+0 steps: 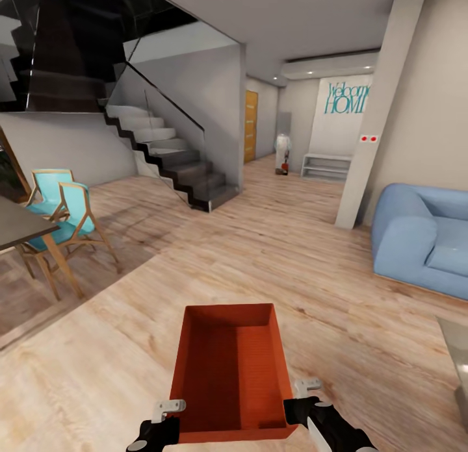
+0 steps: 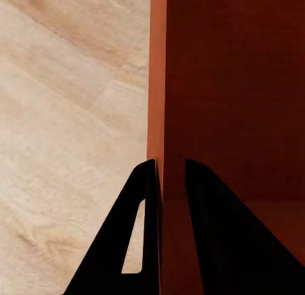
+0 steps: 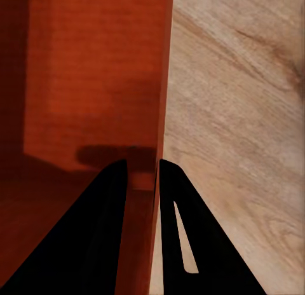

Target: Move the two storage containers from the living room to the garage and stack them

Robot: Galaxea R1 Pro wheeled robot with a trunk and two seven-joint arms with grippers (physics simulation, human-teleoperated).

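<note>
Head view has the orange bin (image 1: 231,374) carried between both arms, left end effector (image 2: 171,180) and right end effector (image 3: 143,174) each pinched on a side wall — looks light, stiff, slick plastic.

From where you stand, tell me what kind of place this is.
Likely an open-plan home living area: a light wood-plank floor, a blue sofa, a staircase and a "Welcome HOME" wall sign.

Matt orange-red plastic container (image 1: 231,374) with ribbed bottom; floor (image 1: 325,270) pale wood plank.
</note>
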